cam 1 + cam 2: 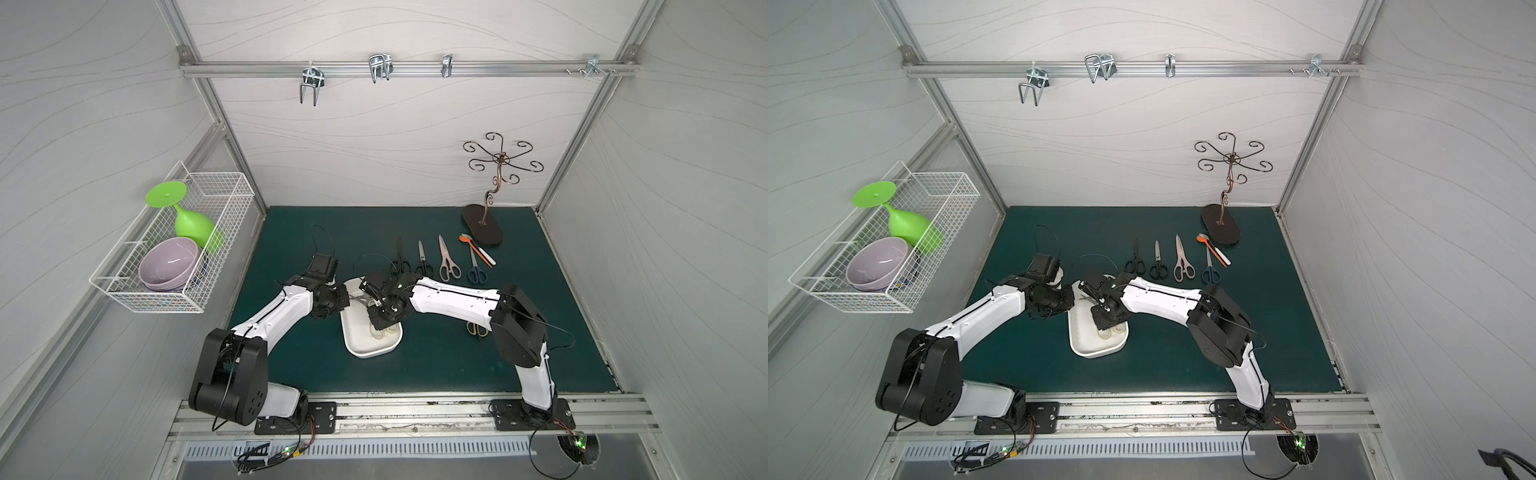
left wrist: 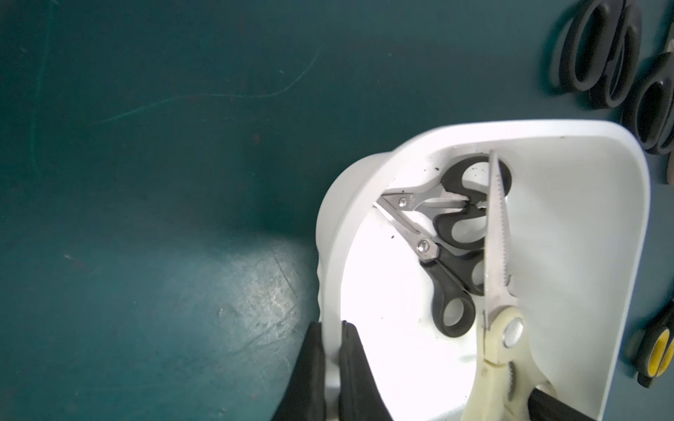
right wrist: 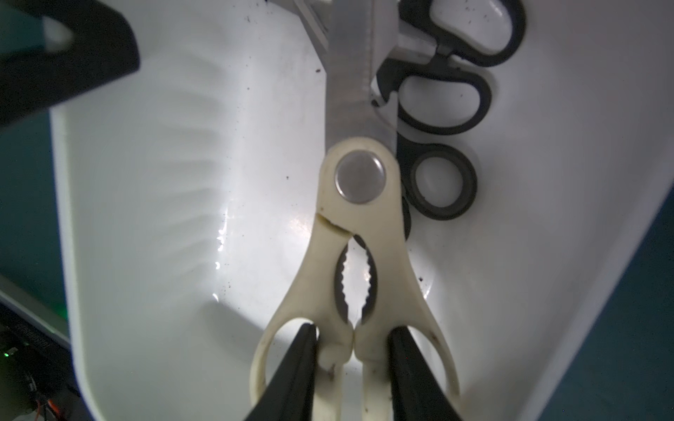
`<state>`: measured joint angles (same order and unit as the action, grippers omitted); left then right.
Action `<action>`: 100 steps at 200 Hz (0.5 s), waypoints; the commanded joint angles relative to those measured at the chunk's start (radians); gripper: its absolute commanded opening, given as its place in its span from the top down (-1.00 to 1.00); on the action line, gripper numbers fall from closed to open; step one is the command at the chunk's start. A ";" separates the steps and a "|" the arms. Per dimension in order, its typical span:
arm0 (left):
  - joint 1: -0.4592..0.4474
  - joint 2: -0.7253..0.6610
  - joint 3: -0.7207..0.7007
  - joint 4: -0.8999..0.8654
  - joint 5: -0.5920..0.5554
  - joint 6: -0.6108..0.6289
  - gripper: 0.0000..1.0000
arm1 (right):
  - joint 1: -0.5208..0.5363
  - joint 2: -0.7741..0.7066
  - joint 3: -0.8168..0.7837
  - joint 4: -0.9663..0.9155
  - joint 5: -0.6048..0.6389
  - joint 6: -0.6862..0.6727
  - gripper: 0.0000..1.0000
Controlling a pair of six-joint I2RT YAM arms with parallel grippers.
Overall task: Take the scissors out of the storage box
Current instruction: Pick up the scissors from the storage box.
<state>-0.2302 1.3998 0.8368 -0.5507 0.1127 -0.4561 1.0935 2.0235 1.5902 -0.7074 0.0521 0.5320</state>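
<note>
**Q:** What does each gripper hold?
**A:** The left gripper (image 2: 332, 350) is pinched on the side wall of the storage box (image 2: 601, 226), one finger inside and one outside. The right gripper (image 3: 352, 350) has one finger in each handle loop of the cream-handled scissors (image 3: 359, 226) and is closed on the shanks between. This pair lies in the box, handles toward its near end.

**Q:** On what surface, and in what room?
**A:** The box rests on a dark green mat (image 1: 415, 365), scuffed and scratched. Pale panels (image 1: 374, 145) with thin wavy lines, framed in aluminium, enclose three sides. A rail (image 1: 407, 66) carrying metal hooks crosses the back wall.

**Q:** How are the arms posed?
**A:** Both rise from bases at the near edge, bend at the elbow and meet over the box. The left arm (image 1: 274, 313) comes from the left, the right arm (image 1: 453, 301) from the right with its wrist tipped down into the box.

**Q:** What are the counts?
**A:** Scissors, eight.
- **In the box, three:** the cream pair and two black-handled pairs (image 2: 439, 224) partly under its blade.
- **On the mat, five:** two other black pairs (image 1: 400, 257), a pink pair (image 1: 445, 257) and a blue pair (image 1: 474, 266) lie in a row beyond the box. A yellow pair (image 1: 477, 328) lies partly under the right arm.

An orange spoon (image 1: 464, 238) and a white spoon (image 1: 487, 255) lie by the oval base of one scrolled metal stand (image 1: 484, 226). One wire basket (image 1: 230, 195) on the left wall holds a green goblet (image 1: 193, 226) and a lilac bowl (image 1: 168, 262).
</note>
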 commanded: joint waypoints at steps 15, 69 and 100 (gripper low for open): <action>-0.001 0.036 0.044 0.020 -0.019 0.020 1.00 | -0.016 -0.071 0.011 -0.008 0.008 0.020 0.88; 0.000 0.053 0.051 0.013 -0.014 0.027 0.61 | -0.025 -0.092 0.028 -0.003 0.011 0.024 0.88; 0.001 0.043 0.050 0.009 -0.017 0.025 0.44 | -0.034 -0.109 0.041 -0.008 0.023 0.022 0.88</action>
<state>-0.2302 1.4410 0.8566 -0.5499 0.1097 -0.4435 1.0706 1.9690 1.5978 -0.7071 0.0544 0.5507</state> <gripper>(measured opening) 0.261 0.320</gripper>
